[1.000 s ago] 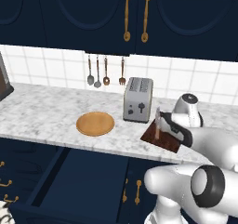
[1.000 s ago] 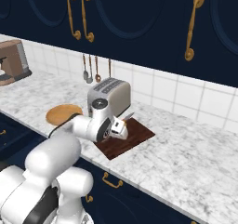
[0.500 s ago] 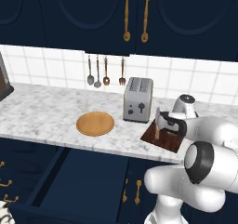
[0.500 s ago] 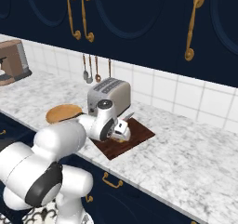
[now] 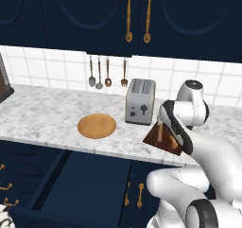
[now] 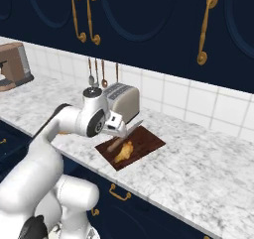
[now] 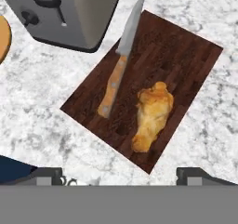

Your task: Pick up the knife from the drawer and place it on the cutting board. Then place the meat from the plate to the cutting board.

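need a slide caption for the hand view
Knife and meat lie side by side on the cutting board beside the toaster.

Golden-brown meat [image 7: 151, 114] and a brown-handled, pale-bladed knife [image 7: 118, 65] lie on the dark reddish-brown cutting board [image 7: 181, 60], centre frame, on the grey-veined white marble table [image 7: 42, 102].

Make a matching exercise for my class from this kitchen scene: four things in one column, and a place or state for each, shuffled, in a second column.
Things:
1. knife
2. meat
3. plate
4. drawer

Places or states:
A. pulled open below the counter
B. bare, on the marble left of the toaster
C. lying on the cutting board, blade tip toward the toaster
D. lying on the cutting board, beside the knife

Pairs: 1-C, 2-D, 3-B, 4-A
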Robot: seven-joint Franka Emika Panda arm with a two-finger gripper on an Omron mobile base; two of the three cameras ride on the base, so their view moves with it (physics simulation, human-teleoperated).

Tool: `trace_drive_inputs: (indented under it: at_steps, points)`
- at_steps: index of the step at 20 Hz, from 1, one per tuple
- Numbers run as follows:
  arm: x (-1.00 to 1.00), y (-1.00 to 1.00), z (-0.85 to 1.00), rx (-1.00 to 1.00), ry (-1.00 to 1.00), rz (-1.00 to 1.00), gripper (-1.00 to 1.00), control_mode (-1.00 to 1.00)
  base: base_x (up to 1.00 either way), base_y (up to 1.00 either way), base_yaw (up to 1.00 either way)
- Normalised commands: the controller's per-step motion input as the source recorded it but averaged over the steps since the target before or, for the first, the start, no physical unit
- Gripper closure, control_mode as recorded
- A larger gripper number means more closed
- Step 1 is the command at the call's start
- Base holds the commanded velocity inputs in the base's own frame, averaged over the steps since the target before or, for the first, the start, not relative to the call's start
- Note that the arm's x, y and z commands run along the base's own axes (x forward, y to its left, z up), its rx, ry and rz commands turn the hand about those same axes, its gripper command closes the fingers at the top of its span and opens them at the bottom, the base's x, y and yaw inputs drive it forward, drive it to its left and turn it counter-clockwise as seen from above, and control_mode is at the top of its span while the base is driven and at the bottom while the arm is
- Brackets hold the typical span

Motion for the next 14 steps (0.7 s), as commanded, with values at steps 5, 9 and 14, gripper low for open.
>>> trace_drive_inputs:
  at_steps: [5, 9, 14]
  points:
    - [-0.78, 1.0, 0.86, -0.27, -0.11, 0.01, -1.0, -1.0, 0.0, 0.0, 0.0]
    - [-0.44, 1.0, 0.29, -0.33, -0.11, 0.1, -1.0, -1.0, 0.0, 0.0, 0.0]
    - [-0.51, 0.62, 0.0, -0.09, -0.06, 0.12, -1.0, -1.0, 0.0, 0.0, 0.0]
